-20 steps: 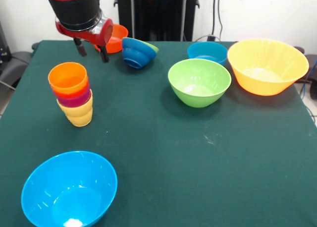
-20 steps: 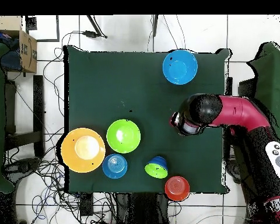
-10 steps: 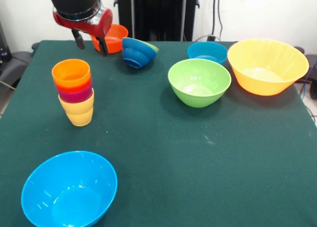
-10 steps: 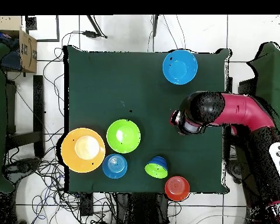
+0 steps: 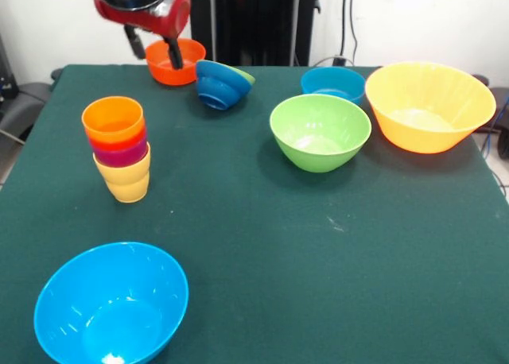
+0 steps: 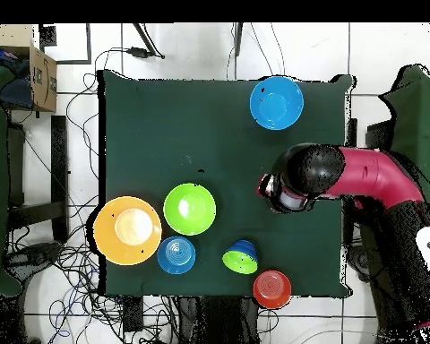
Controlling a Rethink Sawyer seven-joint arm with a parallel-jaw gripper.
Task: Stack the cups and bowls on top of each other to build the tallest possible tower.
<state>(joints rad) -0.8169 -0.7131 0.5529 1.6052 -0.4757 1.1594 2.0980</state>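
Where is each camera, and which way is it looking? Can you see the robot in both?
Front view: across the table, facing the robot; its gripper hangs open at the top, above and to the right of the stacked cups.
Overhead view: straight down on the table; the red arm reaches in from the right.
Both show the green bowl and big yellow bowl.

The arm [image 5: 143, 2] is cut off by the top edge in the front view. From above, the arm [image 6: 344, 175] covers the gripper and the stack of cups under it. The big blue bowl [image 5: 111, 304] is cut off at the bottom.
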